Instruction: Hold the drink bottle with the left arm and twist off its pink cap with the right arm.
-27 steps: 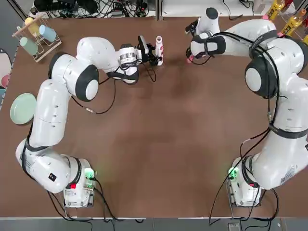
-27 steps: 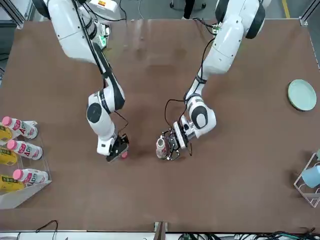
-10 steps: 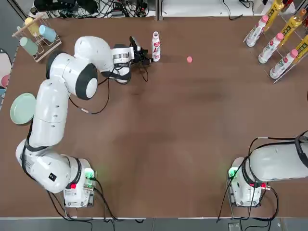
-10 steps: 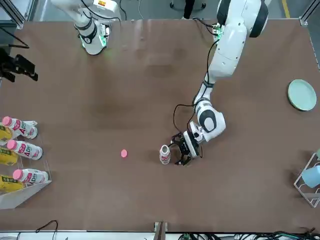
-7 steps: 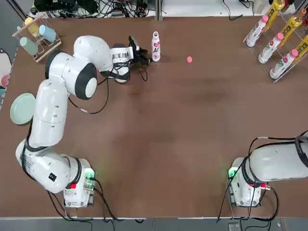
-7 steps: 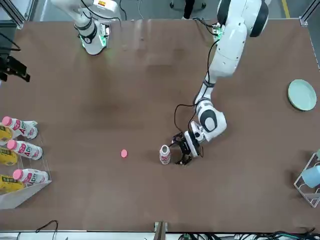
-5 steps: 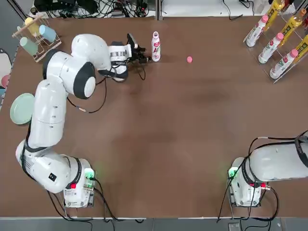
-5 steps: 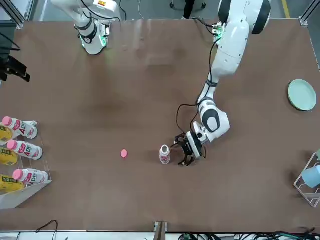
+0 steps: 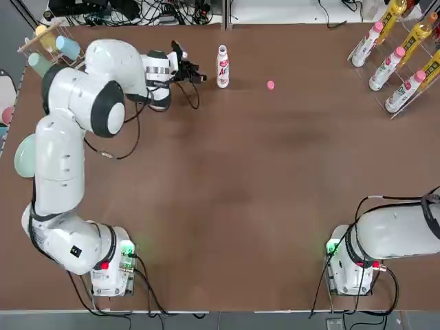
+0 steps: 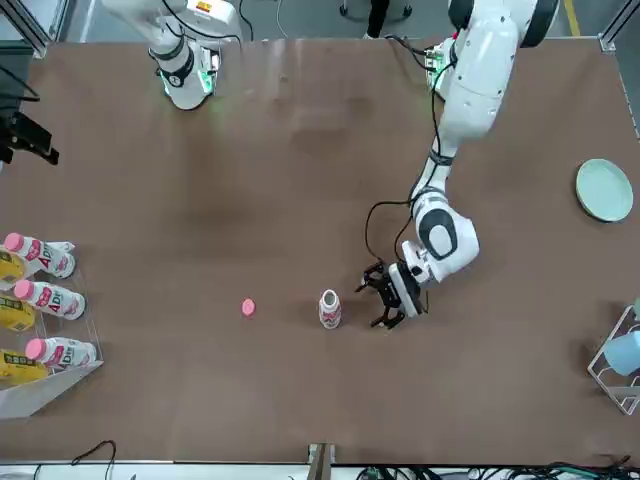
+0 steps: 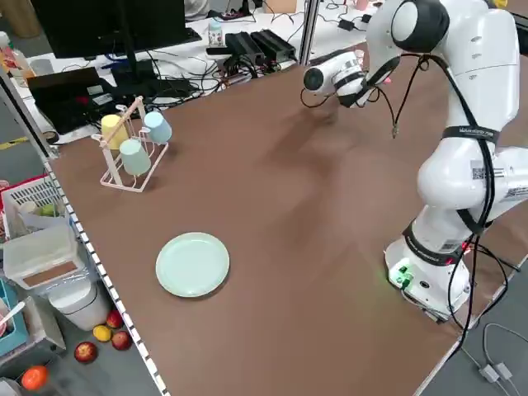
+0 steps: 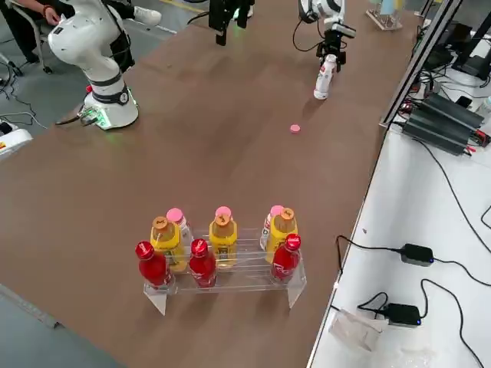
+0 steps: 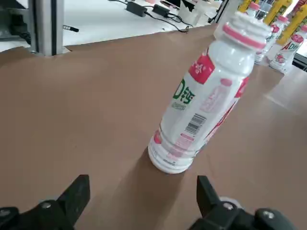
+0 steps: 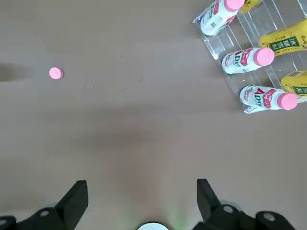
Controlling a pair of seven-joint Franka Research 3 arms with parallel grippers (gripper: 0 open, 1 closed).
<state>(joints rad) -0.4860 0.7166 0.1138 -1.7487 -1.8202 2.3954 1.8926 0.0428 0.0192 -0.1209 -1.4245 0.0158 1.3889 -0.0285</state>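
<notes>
Left tool (image 9: 194,74): fingers spread wide, holding nothing, low over the brown worktop (image 9: 227,185) just beside the drink bottle, not touching it.
Drink bottle (image 9: 222,67): upright near the worktop's far edge, its neck open and uncapped.
Pink cap (image 9: 271,85): lying flat on the worktop, apart from the bottle on its right in the top view.
Right tool (image 14: 142,201): fingers wide, empty, held high above the worktop, well apart from both.

On the slim white plastic drink bottle (image 13: 201,103) with pink label print, green characters resembling "D钙" and a barcode are seen. "AD" is printed on the pink-capped white racked bottles (image 14: 261,97).
</notes>
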